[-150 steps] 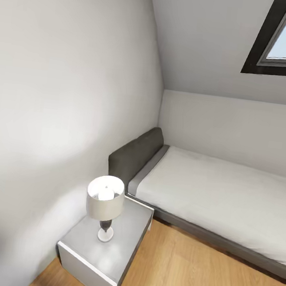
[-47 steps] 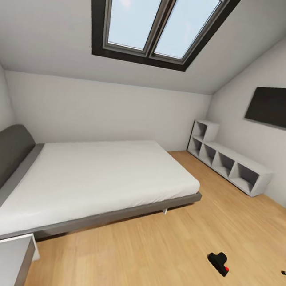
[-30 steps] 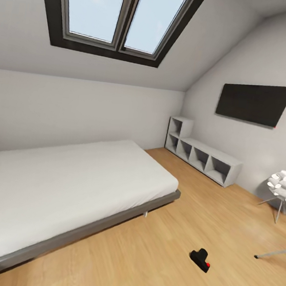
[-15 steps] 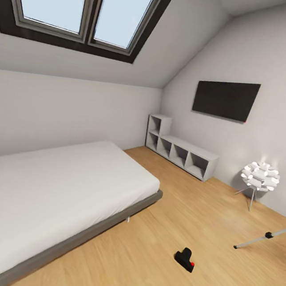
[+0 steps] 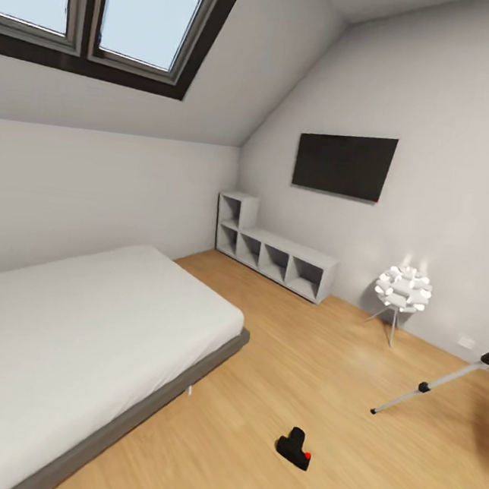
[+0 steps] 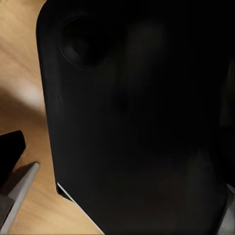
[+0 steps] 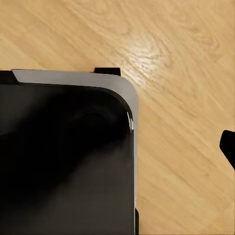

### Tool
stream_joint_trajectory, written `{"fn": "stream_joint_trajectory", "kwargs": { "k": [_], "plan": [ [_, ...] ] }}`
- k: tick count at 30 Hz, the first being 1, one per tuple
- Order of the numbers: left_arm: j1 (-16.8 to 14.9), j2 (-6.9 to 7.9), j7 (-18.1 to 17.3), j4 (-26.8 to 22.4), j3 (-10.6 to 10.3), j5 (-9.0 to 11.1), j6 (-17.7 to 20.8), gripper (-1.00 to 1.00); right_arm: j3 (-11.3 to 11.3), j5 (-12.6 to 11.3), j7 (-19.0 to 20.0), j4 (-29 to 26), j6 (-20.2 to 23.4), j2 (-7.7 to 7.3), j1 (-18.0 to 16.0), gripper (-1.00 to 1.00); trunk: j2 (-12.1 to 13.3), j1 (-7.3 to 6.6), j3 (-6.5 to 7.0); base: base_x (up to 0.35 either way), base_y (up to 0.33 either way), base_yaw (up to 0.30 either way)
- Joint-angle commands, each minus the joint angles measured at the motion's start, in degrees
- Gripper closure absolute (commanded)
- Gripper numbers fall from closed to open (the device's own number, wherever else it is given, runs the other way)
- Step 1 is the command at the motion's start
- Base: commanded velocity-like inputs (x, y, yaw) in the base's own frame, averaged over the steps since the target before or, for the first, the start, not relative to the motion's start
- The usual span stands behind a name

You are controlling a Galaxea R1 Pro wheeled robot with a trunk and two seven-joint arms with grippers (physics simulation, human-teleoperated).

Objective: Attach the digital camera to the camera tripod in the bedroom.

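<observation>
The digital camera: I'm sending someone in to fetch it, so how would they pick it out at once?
Start at the grey-framed bed along the left wall and look at the bare wooden floor just past its foot corner. The digital camera sits there alone, apart from the tripod leg to its right. It is a small matte-black lump with a bright red dot, the only dark thing on the planks.
</observation>
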Motion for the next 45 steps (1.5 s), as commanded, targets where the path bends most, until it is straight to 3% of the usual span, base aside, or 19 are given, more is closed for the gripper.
{"fn": "stream_joint_trajectory", "kwargs": {
  "k": [1, 37, 45],
  "plan": [
    [0.03, -0.01, -0.04, -0.11, -0.01, 0.02, 0.06, -1.0, 0.02, -0.06, 0.03, 0.02, -0.16, 0.0, -0.02, -1.0, -0.02, 0.03, -0.05, 0.269, 0.138, -0.3],
    [0.01, -0.01, -0.04, -0.13, -0.01, 0.02, 0.06, -1.0, -0.04, -0.06, 0.03, 0.02, -0.16, 0.0, -0.02, -1.0, -0.02, 0.03, -0.05, 0.256, 0.015, -0.3],
    [0.01, 0.04, -0.03, -0.12, 0.05, 0.02, 0.06, -1.0, 0.02, -0.06, 0.03, 0.02, -0.16, 0.0, -0.02, -1.0, -0.02, 0.03, -0.05, 0.229, 0.207, -0.3]
  ]
}}
